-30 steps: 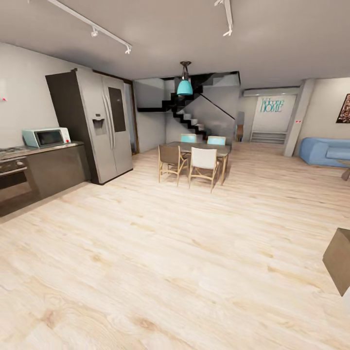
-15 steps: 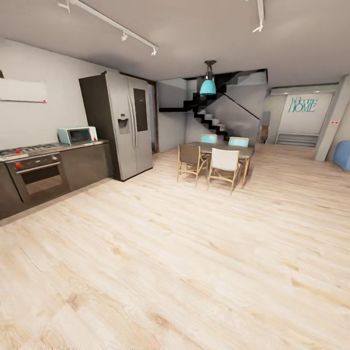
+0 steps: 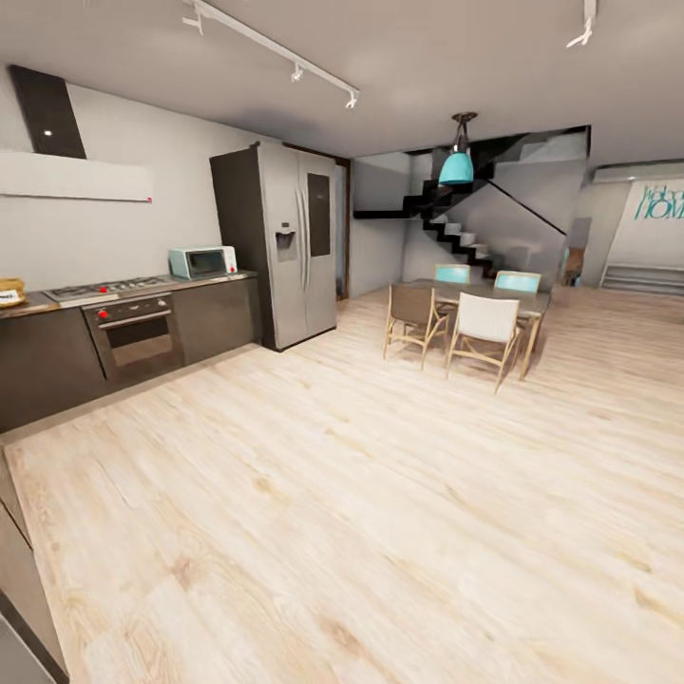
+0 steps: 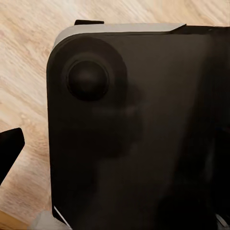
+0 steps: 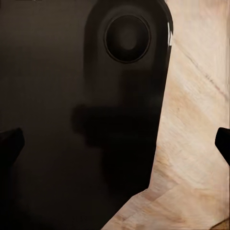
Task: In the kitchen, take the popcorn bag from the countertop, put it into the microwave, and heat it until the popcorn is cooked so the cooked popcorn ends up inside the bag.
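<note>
The head camera has swung left across the last second: the kitchen [image 3: 123, 285] now takes the left of the view, the blue sofa has gone from the right, and the flat white hood [image 3: 76, 176] with its dark flue has come in. That pan also brings in the popcorn bag [image 3: 10, 291], a small tan sack with a white label, cut by the far-left edge, sitting on the countertop [image 3: 33, 306] left of the gas hob [image 3: 109, 287]. So both targets are located, though I judge the robot is well apart from them and must drive closer.

The pale wood-grain floor [image 3: 380, 513] is broad and matte. The tall steel fridge [image 3: 290, 245] with 2 doors is smooth and boxy. The dining table [image 3: 475, 294] has 4 chairs. The dark oven [image 3: 133, 334] carries a bar handle. The mint-blue microwave [image 3: 202, 261] stands near the fridge, door closed.

Both wrist views face dark glossy robot housing over floor; whether either gripper is clenched or released, I cannot tell.
</note>
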